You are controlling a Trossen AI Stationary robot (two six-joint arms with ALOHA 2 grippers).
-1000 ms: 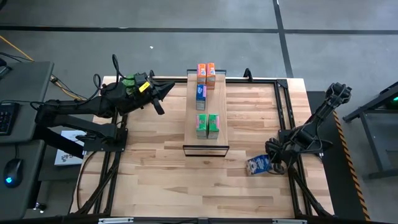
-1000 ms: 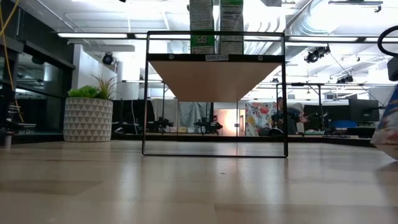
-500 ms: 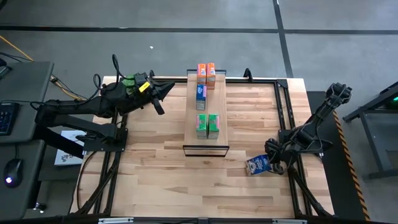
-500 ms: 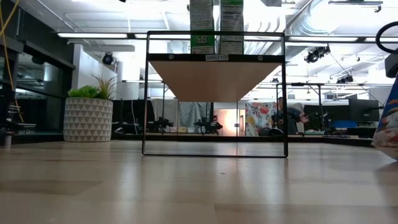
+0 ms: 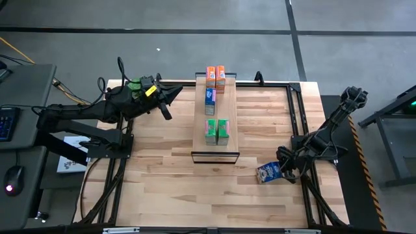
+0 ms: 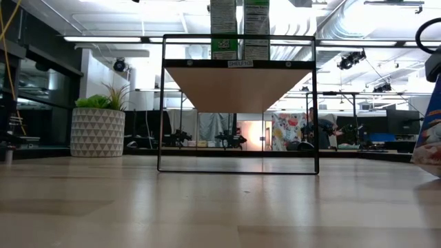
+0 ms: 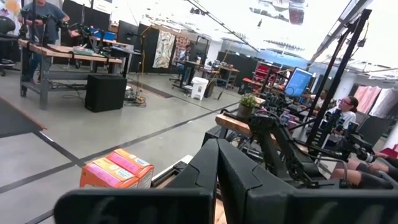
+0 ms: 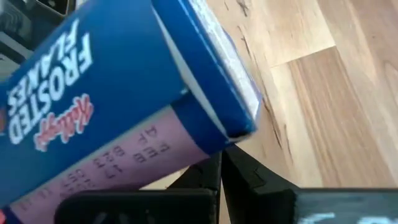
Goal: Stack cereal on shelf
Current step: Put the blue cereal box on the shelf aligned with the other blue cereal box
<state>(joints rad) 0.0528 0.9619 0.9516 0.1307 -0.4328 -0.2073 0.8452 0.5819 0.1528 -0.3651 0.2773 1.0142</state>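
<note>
The shelf [image 5: 215, 148] is a light plank on a black frame [image 6: 238, 86] at the table's middle. On it stand two orange cereal boxes [image 5: 215, 75] at the far end, one blue box [image 5: 210, 99] and two green boxes [image 5: 217, 130]. A second blue cereal box [image 5: 266, 173] sits right of the shelf's near end, at my right gripper [image 5: 281, 170]. In the low view it shows at the right edge [image 6: 433, 131]. My left gripper [image 5: 170, 97] hovers shut left of the shelf's far end, touching nothing. My right gripper [image 8: 221, 171] is shut, up against the blue cereal box [image 8: 93, 93] at its end toward the table's right edge. It reaches at a slant from the right. The fingers [image 8: 205, 177] stand close together against the box's lilac side [image 8: 137, 162], and the box hides their tips. The box sits tilted.
Black frame rails [image 5: 296, 110] run along the table's right and far sides. A potted plant [image 6: 98, 127] stands beyond the table's left part. Bare tabletop [image 5: 188, 195] lies near the front edge. People and desks show in the room behind.
The blue box at my right gripper has come up and tipped more upright at the low view's right edge. From above it has shifted slightly toward the shelf.
</note>
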